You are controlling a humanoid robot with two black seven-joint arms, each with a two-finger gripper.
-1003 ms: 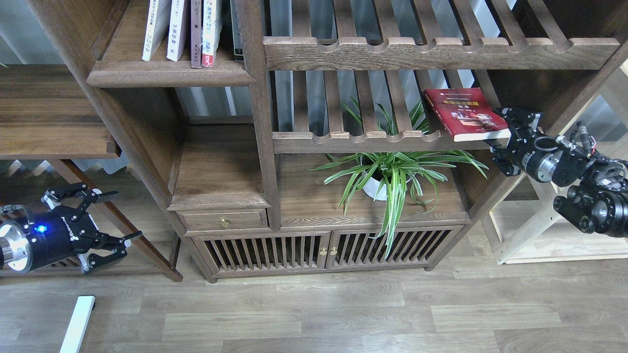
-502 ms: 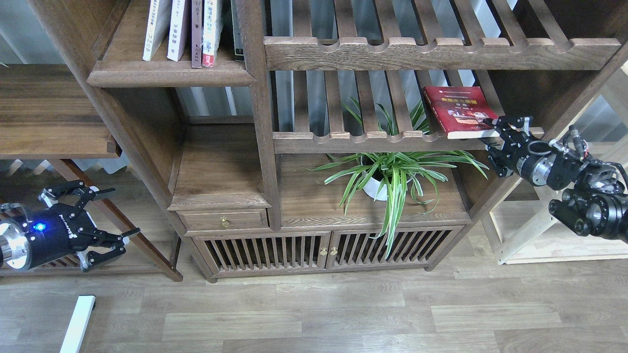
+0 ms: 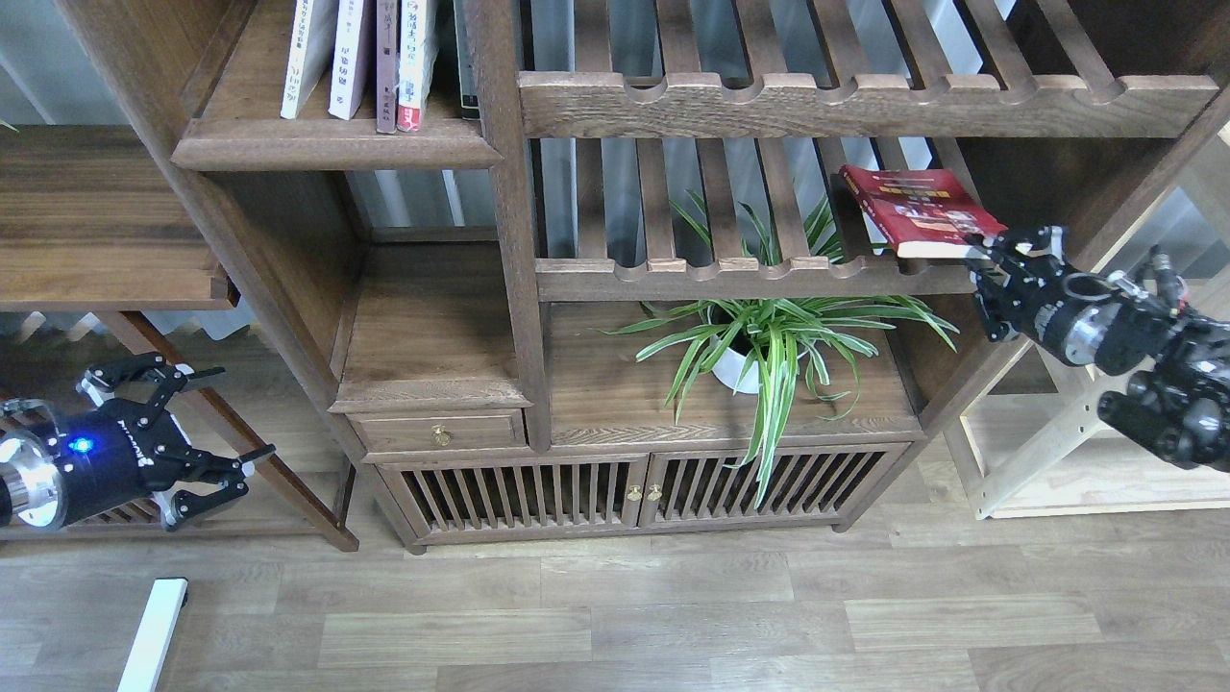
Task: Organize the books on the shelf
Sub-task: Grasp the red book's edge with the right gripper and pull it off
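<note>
One red book (image 3: 911,209) in view, tilted, front cover up, yellow title band near the top, white page edge along its near side. It is at the right end of the lower slatted rack (image 3: 730,274), its near right corner past the notched front rail. Upper slatted rack (image 3: 865,101): nothing on it in the part that shows.

Right end effector (image 3: 990,252) at that near right corner of the red book, touching the white page edge; fingers dark and bunched, so whether they pinch the book or merely meet it I cannot tell. Arm comes in from the right edge.

Left end effector (image 3: 207,428) low at the left, well apart from the book, fingers spread, gripping nothing.

Upper left shelf (image 3: 332,149), dark solid board with thick rounded lip: five upright spines (image 3: 370,62) counted, white, pale, brown, white-red and one dark; tops cut off by the frame.

One potted plant (image 3: 769,341), white pot, long striped leaves, on the cabinet top under the lower rack, leaves reaching up between the slats just left of the book.

Below: one small drawer (image 3: 437,432) with a brass knob, two slatted doors (image 3: 634,490).
</note>
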